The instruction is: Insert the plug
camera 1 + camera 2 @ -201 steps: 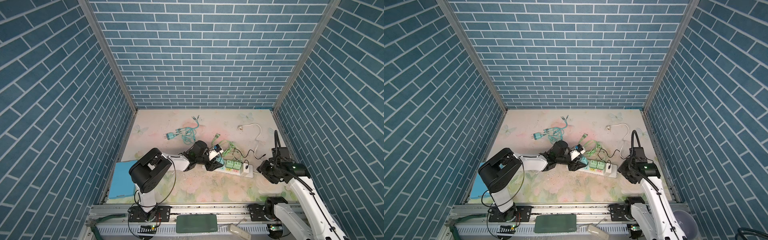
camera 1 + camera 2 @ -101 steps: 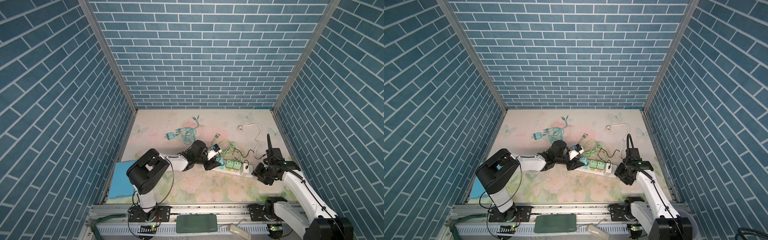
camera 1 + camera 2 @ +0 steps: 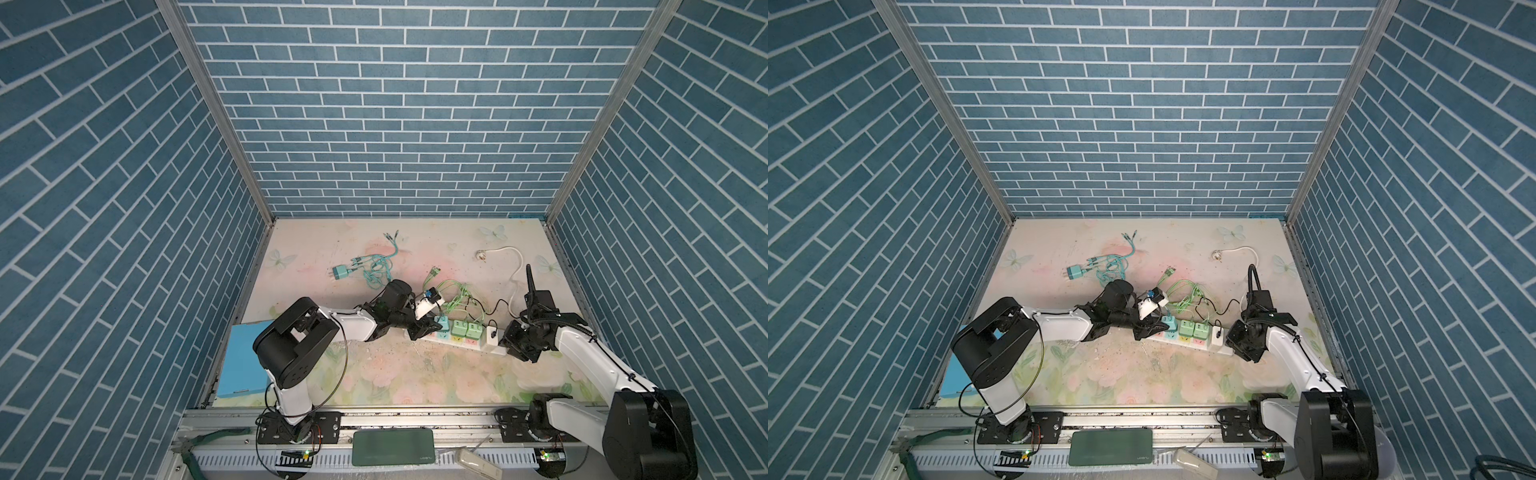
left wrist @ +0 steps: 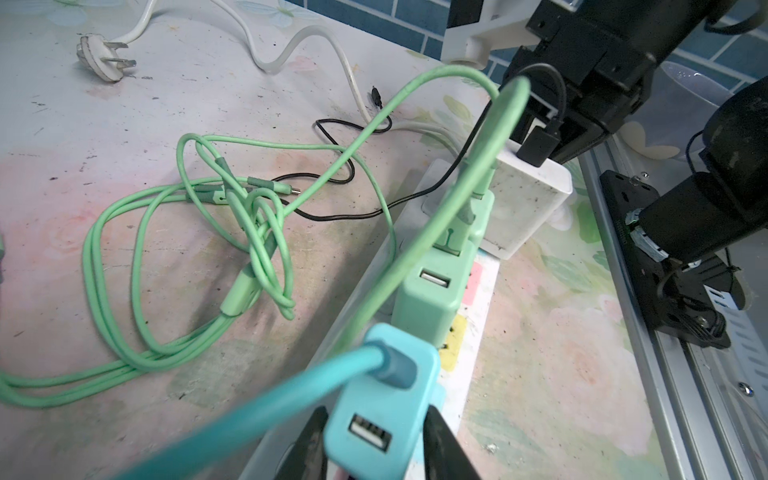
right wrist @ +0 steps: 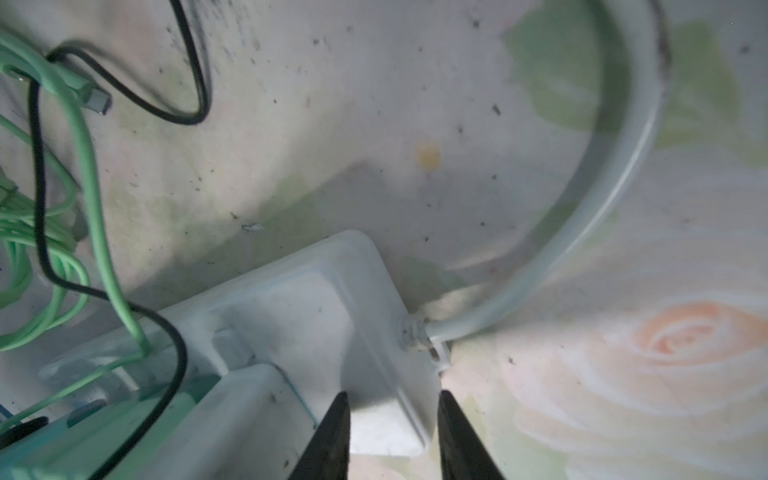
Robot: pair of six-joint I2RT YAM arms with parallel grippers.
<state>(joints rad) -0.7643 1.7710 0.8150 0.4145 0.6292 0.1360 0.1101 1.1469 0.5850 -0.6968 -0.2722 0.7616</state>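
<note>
My left hand point(image 4: 374, 415) is closed on the teal plug point(image 4: 386, 374), one finger on each flank; the plug stands at the left end of the power strip point(image 5: 316, 316), so the left arm is the nearer. The strip's long axis runs left to right, its right end slightly nearer; the plug's USB face points up, its pins, I judge, down into the strip; seating depth is hidden. My right hand point(image 5: 392, 399) straddles the strip's right end; whether it grips, I cannot tell.
</note>
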